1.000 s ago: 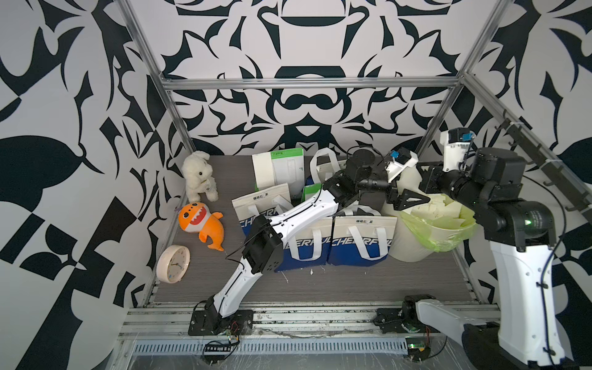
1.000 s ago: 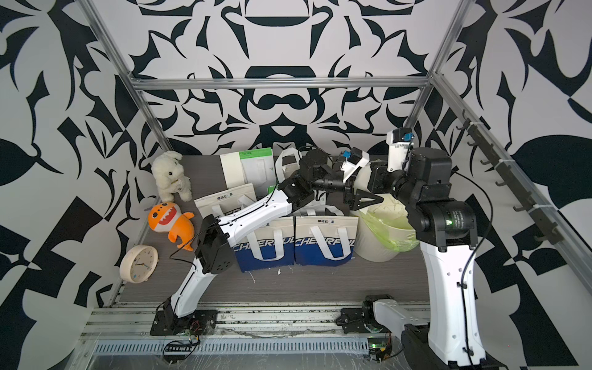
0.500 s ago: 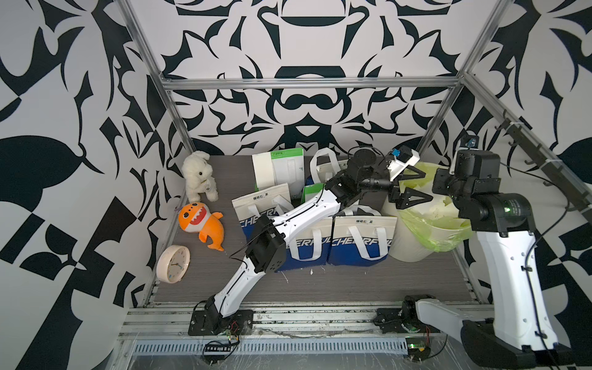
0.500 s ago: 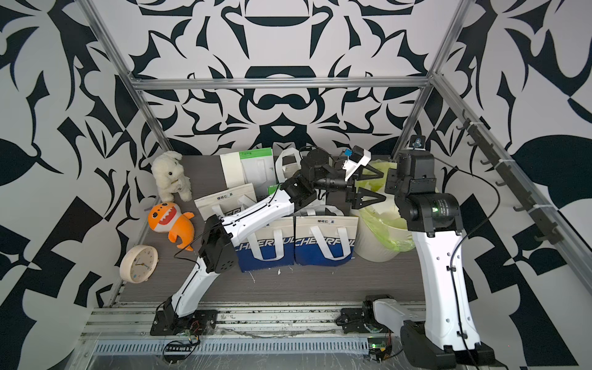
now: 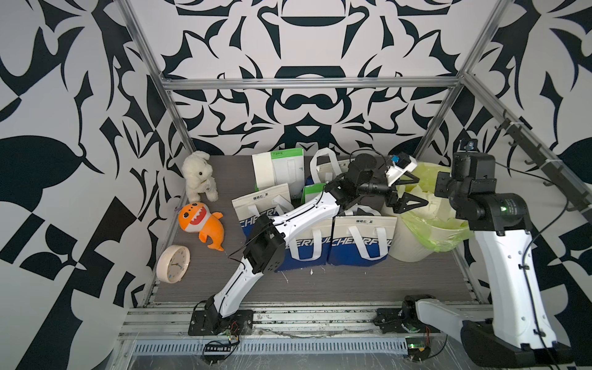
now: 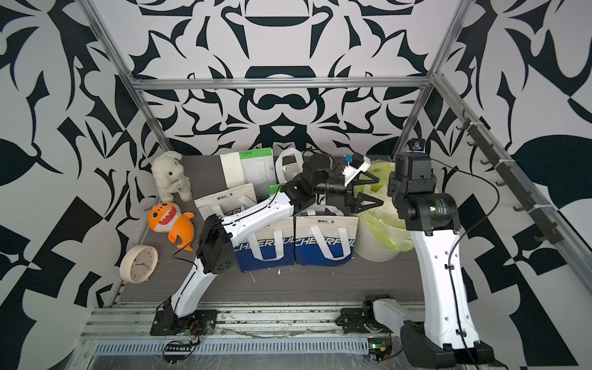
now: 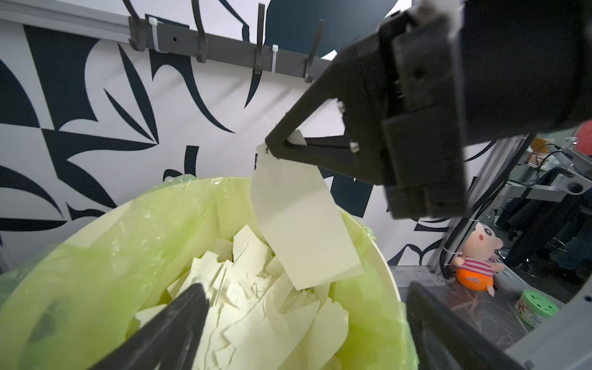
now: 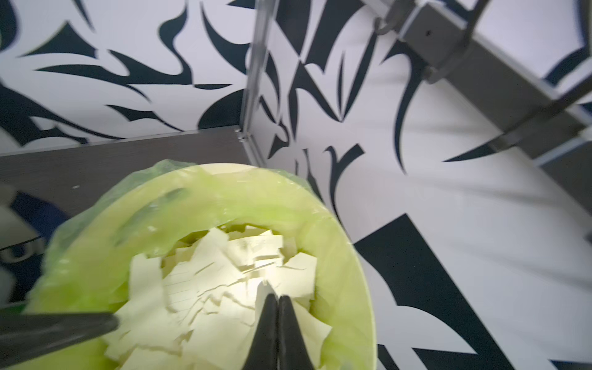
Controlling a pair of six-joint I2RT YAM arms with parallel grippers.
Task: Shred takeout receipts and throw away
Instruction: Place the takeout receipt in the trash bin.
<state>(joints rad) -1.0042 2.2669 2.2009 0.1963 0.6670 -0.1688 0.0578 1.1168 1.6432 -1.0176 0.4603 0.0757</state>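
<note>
Right gripper [image 7: 272,145]: jaws fully closed, pinching one receipt piece [image 7: 304,224] by its top corner. In the right wrist view the two fingers [image 8: 276,299] sit flat together with only a sliver of paper showing at the tip. In both top views the right arm's own wrist hides that gripper.

Left gripper [image 5: 413,192]: jaws spread as wide as they go and nothing is between them. It hangs over the left side of the bin's mouth, one finger [image 7: 173,330] above the paper pile and the other toward the rim. No contact with paper or liner that I can see.

Receipt piece: plain cream strip, blank, roughly rectangular, ragged at the pinched corner and straight at the free end. It hangs tilted and slightly curled above the bin [image 5: 410,246], with the free end down over the opening.

The rest of the receipts are already torn pieces [image 7: 256,304], a loose heap of irregular cream scraps inside the green liner [image 7: 112,243], also visible in a top view [image 5: 445,205]. The bin stands in the far right corner, just beside the blue-and-white bags [image 5: 362,237].
</note>
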